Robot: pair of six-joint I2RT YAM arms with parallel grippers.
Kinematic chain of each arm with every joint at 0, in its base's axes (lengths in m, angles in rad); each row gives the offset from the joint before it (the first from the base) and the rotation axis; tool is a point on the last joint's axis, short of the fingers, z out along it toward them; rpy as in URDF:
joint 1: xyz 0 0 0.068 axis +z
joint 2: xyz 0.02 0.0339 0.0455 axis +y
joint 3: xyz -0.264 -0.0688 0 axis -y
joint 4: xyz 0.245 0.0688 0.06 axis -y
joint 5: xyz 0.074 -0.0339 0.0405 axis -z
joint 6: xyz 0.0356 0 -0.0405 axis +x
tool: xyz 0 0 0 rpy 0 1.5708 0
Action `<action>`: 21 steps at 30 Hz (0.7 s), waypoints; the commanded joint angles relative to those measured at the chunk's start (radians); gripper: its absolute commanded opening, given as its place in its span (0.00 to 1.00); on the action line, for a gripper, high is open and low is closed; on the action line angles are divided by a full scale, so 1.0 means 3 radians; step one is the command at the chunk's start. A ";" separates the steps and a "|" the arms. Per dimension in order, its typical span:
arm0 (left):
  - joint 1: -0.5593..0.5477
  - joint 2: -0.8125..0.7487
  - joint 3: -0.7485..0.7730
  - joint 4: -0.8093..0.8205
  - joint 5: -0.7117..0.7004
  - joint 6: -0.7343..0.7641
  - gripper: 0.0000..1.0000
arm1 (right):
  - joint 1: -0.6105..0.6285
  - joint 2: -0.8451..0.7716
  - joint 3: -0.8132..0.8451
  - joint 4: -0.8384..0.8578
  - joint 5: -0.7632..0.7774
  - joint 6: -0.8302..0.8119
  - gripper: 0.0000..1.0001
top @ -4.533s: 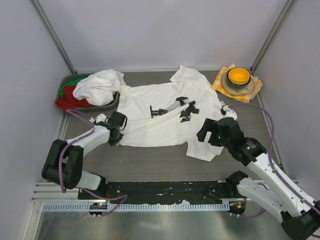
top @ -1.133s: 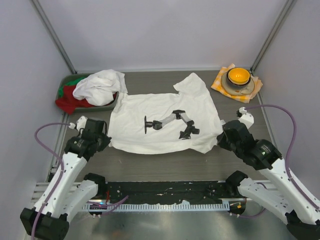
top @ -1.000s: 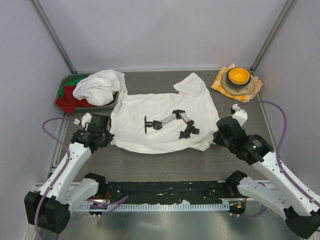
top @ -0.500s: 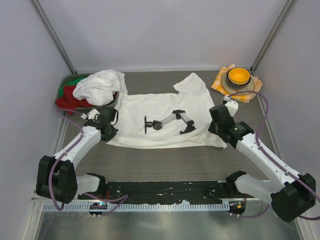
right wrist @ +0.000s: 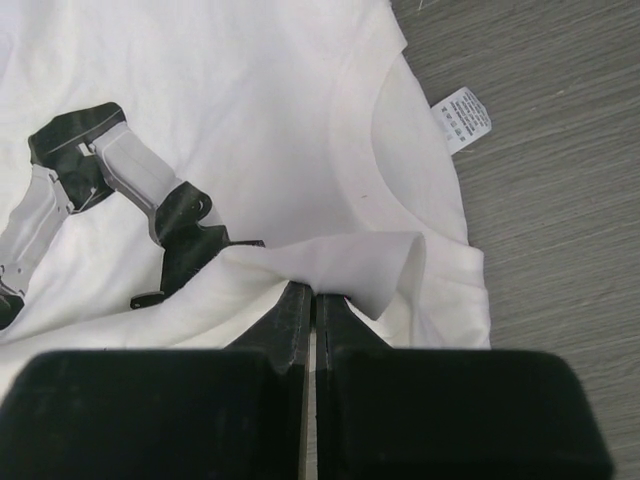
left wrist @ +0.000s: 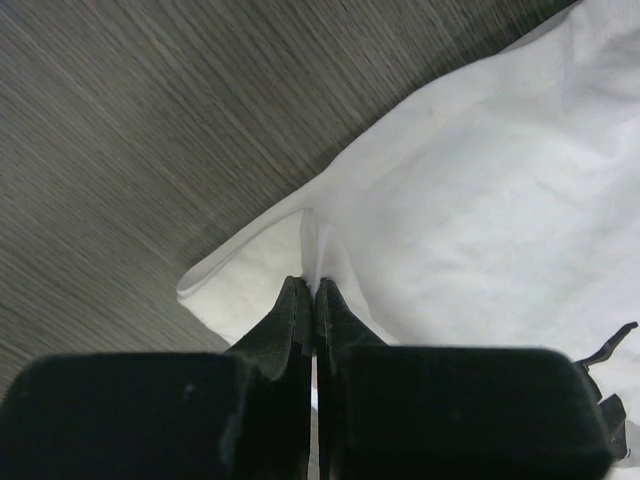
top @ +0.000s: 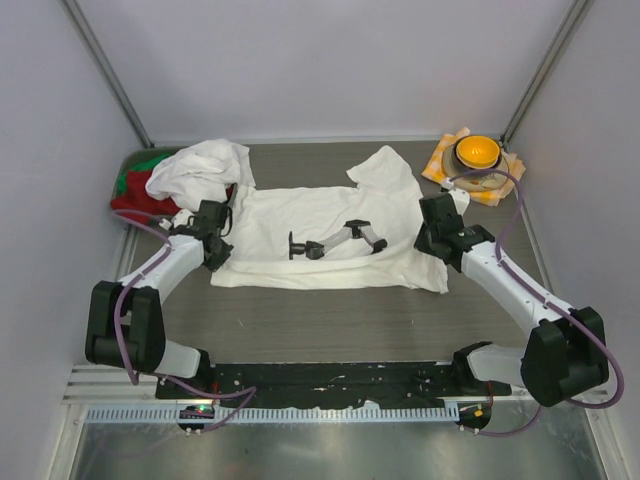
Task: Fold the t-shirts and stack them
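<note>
fingers of left arm [left wrist: 293, 322] clamped on t-shirt [left wrist: 480, 200] corner fold; fingers of right arm [right wrist: 293, 314] clamped on fold near collar.

1. The left arm [top: 165, 272] and right arm [top: 512, 288] are built from smooth white link shells joined by black joint housings.
2. Each arm has a bulky, rounded black block at its shoulder end.
3. A thin purple cable [top: 121, 322] runs along each arm, standing off it in loose loops.
4. The left gripper [left wrist: 307, 290] and right gripper [right wrist: 305, 292] are matte black. Each has two slim tapering fingers on a broad rectangular body.
</note>
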 commanded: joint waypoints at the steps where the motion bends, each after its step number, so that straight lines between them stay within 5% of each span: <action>1: 0.0054 0.0101 0.0155 0.0155 -0.0058 0.0057 0.00 | -0.0037 0.0090 0.0252 0.0242 0.0018 -0.0052 0.01; 7: 0.0115 0.0264 0.0242 0.0171 -0.0022 0.0068 0.01 | -0.0068 0.0371 0.0451 0.0278 -0.0012 -0.0042 0.01; 12: 0.0146 0.0362 0.0242 0.0186 -0.0068 -0.0009 0.20 | -0.0083 0.0672 0.0707 0.0334 -0.0115 0.0014 0.01; 15: 0.0171 0.0418 0.0283 0.0186 -0.0089 -0.0070 0.49 | -0.0093 0.0959 0.0922 0.0365 -0.0258 0.0050 0.01; 16: 0.0182 0.0448 0.0313 0.0176 -0.0099 -0.0096 0.80 | -0.0098 0.1111 0.0973 0.0365 -0.0288 0.0066 0.01; 17: 0.0182 0.0469 0.0334 0.0150 -0.0114 -0.0101 0.99 | -0.0103 0.1184 0.1085 0.0370 -0.0339 0.0081 0.01; 18: 0.0182 0.0489 0.0374 0.0120 -0.0145 -0.0111 1.00 | -0.0114 0.1275 0.1147 0.0395 -0.0350 0.0096 0.01; 21: 0.0182 0.0490 0.0385 0.0130 -0.0145 -0.0152 1.00 | -0.0149 0.1730 0.1555 0.0340 -0.0463 0.0112 0.47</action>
